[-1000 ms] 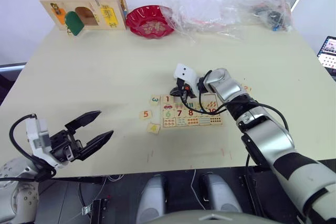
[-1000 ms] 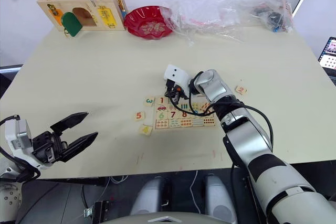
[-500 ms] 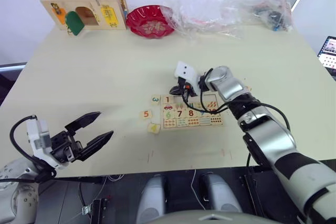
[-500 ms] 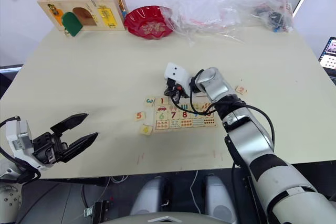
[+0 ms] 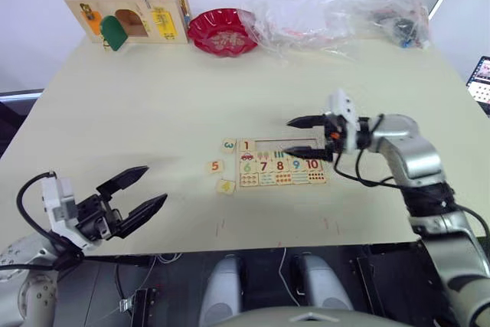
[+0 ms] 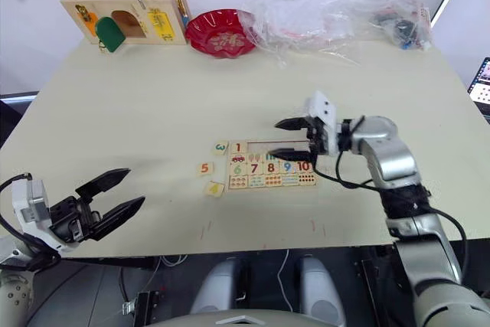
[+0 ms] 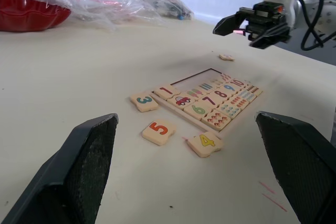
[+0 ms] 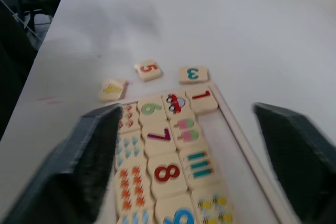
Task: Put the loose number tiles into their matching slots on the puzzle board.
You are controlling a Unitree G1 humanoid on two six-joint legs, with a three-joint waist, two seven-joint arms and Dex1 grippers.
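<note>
The puzzle board [image 5: 280, 171] lies at mid-table. The tile 1 [image 5: 246, 145] sits in the leftmost of the slots [image 5: 269, 144]; the rest of that row is bare. Loose number tiles lie left of the board: 3 [image 5: 228, 145] against its corner, 5 [image 5: 215, 166] and 4 [image 5: 225, 186]. Tile 2 [image 7: 227, 56] lies on the table beyond the board's right end. My right gripper [image 5: 289, 136] hovers over the board's top row, open and empty. At the front left, well short of the tiles, my left gripper [image 5: 155, 184] is open and empty.
A wooden box with coloured doors [image 5: 132, 11], a red bowl [image 5: 223, 30] and crumpled clear plastic bags [image 5: 337, 13] line the table's far edge. A screen [image 5: 481, 74] shows past the right edge.
My right gripper has drawn back to the right from the tile 1 end of the board and opened wide. The left arm is unchanged.
</note>
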